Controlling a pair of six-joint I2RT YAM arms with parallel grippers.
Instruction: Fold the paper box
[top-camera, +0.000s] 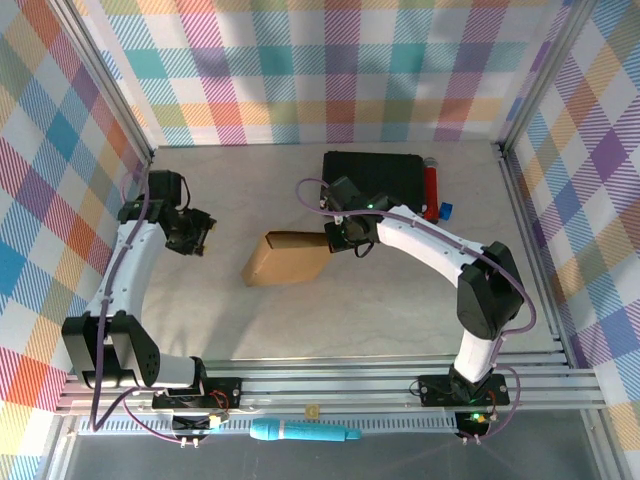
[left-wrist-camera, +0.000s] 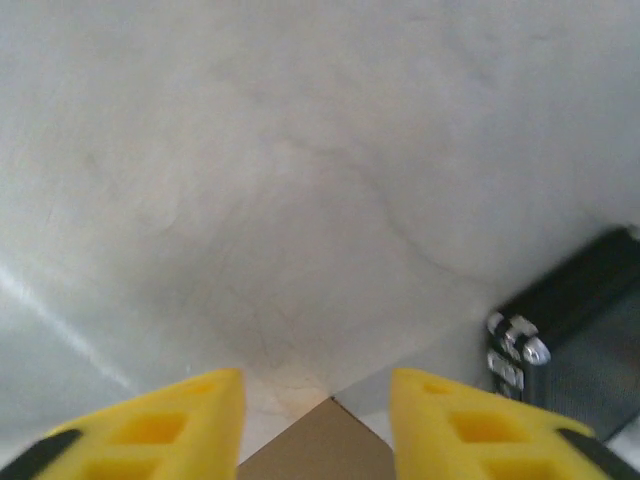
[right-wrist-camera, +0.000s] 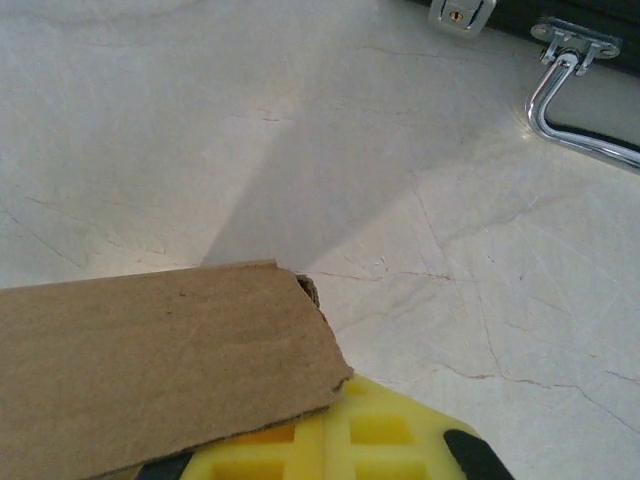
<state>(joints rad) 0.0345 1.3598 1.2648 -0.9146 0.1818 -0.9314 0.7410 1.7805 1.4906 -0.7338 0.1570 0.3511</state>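
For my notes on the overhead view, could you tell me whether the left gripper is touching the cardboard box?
No, the left gripper sits apart from the cardboard box, with bare table between them.

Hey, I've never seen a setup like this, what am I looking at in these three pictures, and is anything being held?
Two white robot arms stand at the near edge of a pale table walled with checked cloth. One picture looks down from above; the other two come from cameras on each wrist, showing yellow fingers. The right hand grips one end of the brown paper box, its cardboard lying over a yellow finger. The left hand is open and holds nothing. Behind lie a black case, a red cylinder and a small blue thing.
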